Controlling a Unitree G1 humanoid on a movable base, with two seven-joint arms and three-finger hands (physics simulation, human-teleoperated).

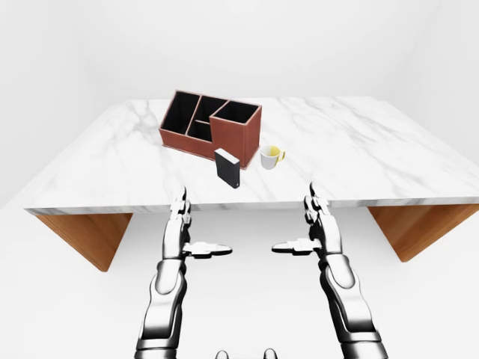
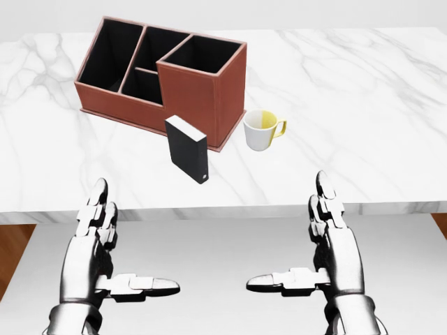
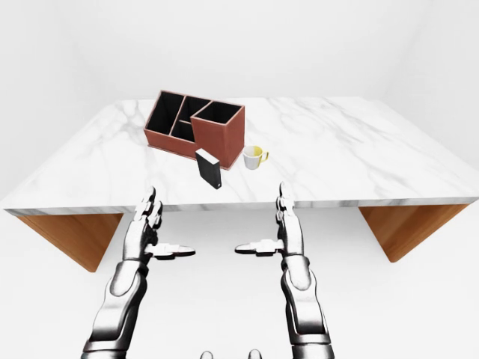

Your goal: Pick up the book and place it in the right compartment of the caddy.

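showing a wide white marble table (image 2: 391,91) that fills the upper part of the head view, its near edge running across the middle of the picture. on it, toward the upper left, sits a reddish-brown caddy (image 2: 202,98) with several black-lined compartments; the tall one on its right side is open at the top and looks empty. just below that tall compartment stands the book (image 2: 186,149), small, black and upright, with a narrow edge turned toward the camera; whether it touches the caddy is hard to tell. to its right, near but apart, is a white cup (image 2: 261,130) with a yellow inside and handle.

below the table edge, both silver hands hang in the air, well short of the book. the left hand (image 2: 98,244) and the right hand (image 2: 334,241) are each spread wide, fingers pointing up and thumbs turned inward toward each other, holding nothing.

the step in hand seems to be the reach. doing it well likely means bringing the right hand over the table edge, closing on the two broad faces of the book, staying clear of the cup, then lifting high enough to pass the tall compartment's rim before lowering it in.
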